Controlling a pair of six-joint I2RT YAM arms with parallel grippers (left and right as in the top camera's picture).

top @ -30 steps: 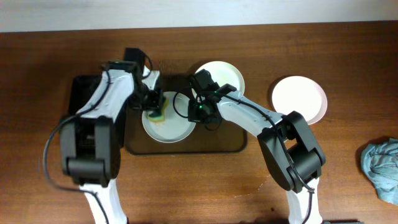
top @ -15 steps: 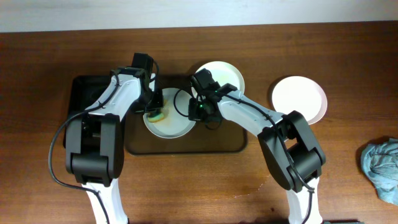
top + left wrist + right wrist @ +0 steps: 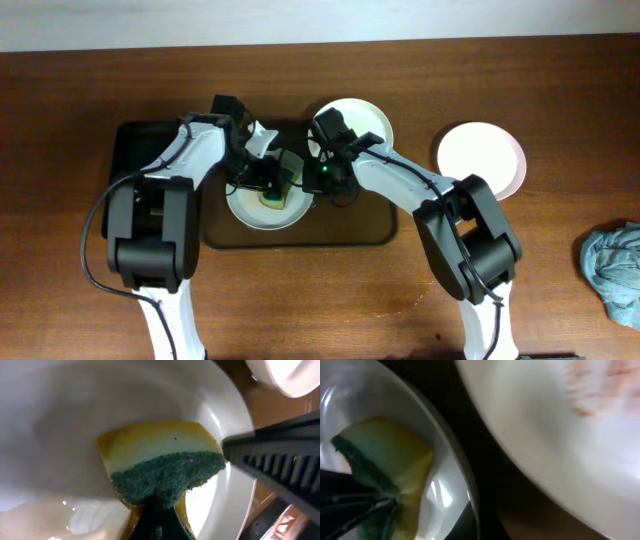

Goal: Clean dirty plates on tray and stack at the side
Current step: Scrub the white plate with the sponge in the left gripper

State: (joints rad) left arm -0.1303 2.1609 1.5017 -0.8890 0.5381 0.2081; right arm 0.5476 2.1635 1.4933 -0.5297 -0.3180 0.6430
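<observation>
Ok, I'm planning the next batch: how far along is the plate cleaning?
About a third. The side plate sits off the tray at the right, apparently clean. In hand: the left gripper holds a sponge on the tray plate, the right gripper at its rim. Left: the rear plate, orange smears showing, and stacking.

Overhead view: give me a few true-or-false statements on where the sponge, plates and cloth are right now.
1. The left gripper holds the sponge. True.
2. The side plate sits on the table, outside the tray. True.
3. The sponge is on the side plate. False: it is on the tray plate.
4. The cloth lies in the tray. False: the cloth lies on the table, far right.
5. The rear plate shows orange smears. True.
</observation>
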